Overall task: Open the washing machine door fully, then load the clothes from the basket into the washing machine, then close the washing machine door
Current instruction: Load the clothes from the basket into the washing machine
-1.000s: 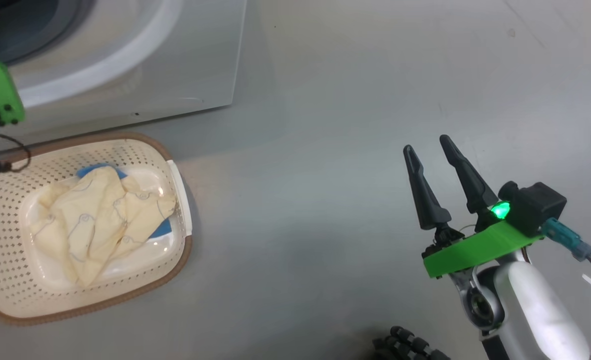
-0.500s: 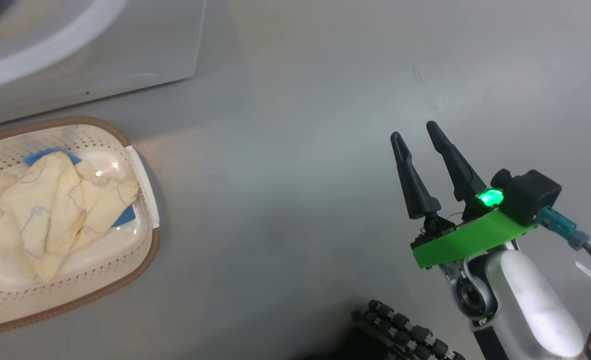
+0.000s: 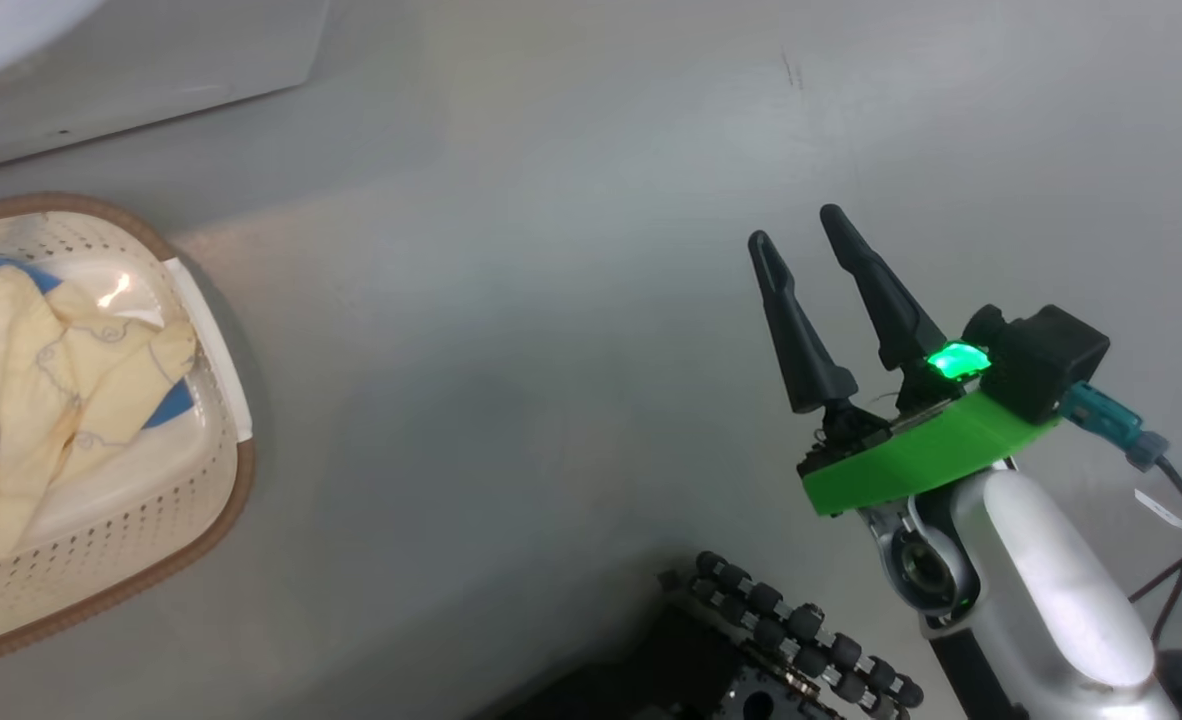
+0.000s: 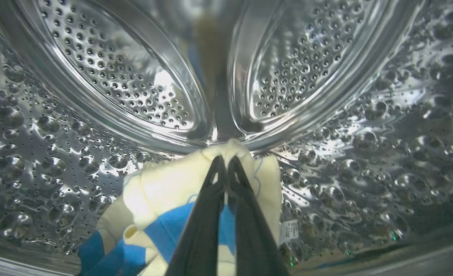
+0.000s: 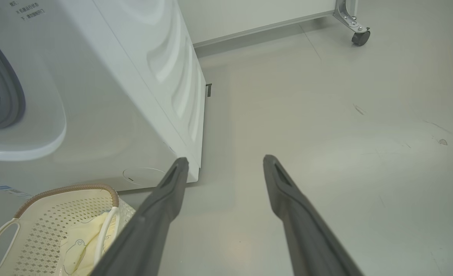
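Clothes [image 4: 165, 189] run lengthwise along the left jaws pinching them inside the drum [image 4: 134, 88]; right jaws stand spread.

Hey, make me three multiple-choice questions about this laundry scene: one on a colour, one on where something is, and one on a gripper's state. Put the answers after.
1. What colour is the trim on the clothes in the basket?
A red. B green. C blue.

2. Where is the left gripper?
A above the basket. B inside the steel drum. C against a wall.

3. How does the right gripper stand?
A open and empty. B shut on a sock. C shut on a basket handle.

Answers:
1. C, blue shows beside the cream fabric.
2. B, perforated steel surrounds its fingers, which are shut on a cream-and-blue cloth.
3. A, its fingers are spread with nothing between them.
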`<state>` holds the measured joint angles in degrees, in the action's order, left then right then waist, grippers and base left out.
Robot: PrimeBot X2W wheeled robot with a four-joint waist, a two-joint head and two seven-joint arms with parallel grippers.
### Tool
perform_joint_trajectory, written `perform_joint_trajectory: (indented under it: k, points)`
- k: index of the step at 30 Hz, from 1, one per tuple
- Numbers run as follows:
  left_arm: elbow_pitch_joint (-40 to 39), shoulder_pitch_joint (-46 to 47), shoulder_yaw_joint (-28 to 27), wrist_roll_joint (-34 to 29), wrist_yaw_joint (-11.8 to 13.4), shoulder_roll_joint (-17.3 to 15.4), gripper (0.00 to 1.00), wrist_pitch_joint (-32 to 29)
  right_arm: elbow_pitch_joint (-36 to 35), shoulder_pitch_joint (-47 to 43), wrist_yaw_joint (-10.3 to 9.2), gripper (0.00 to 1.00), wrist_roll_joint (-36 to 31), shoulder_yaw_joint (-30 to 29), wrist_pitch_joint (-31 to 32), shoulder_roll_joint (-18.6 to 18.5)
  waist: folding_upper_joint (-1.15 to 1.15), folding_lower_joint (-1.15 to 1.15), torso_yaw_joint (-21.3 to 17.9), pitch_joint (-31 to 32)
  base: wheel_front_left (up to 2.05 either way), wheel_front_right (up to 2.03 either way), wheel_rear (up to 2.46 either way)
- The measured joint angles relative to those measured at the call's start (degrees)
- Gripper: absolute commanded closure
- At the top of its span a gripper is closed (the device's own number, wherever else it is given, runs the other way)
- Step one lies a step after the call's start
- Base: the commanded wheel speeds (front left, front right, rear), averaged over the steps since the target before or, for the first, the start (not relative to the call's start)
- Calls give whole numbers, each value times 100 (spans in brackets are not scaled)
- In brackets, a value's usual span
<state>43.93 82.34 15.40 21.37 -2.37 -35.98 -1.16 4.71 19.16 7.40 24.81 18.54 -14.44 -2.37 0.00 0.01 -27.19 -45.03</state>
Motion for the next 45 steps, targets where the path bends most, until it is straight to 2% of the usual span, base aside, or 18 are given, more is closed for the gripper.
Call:
perform_joint_trajectory:
  k: [5,6,8,16,21,31,37,45]
  points:
    - [378,238,-59,9,36,-81,100,302,-12,36,0,0,38,29,0,0,0,-1,-48,-102,0,0,0]
    - [454,244,-47,5,32,-79,78,325,-9,36,0,0,38,29,0,0,0,-1,-40,-106,0,0,0]
    - [590,250,-46,12,0,-55,0,375,2,37,0,0,38,34,0,0,0,-1,-20,-109,0,0,0]
    - [931,308,-84,247,-187,134,0,801,18,123,0,0,31,3,0,0,0,-1,87,-44,0,0,0]
    - [1022,276,-67,289,-193,254,0,1047,34,119,0,0,-33,-113,0,-1,0,-2,199,33,0,0,0]
    - [913,-853,-102,475,158,768,0,1436,75,91,0,0,-316,-409,-1,-2,1,-2,528,415,0,0,0]
    - [29,-1825,-271,564,500,973,0,1553,125,-105,0,0,-539,-658,-1,-2,1,-2,733,789,0,0,0]
    - [-1907,-3816,-456,556,1060,1315,0,1579,198,-370,0,0,-825,-944,0,-3,1,-2,1003,1374,0,0,0]
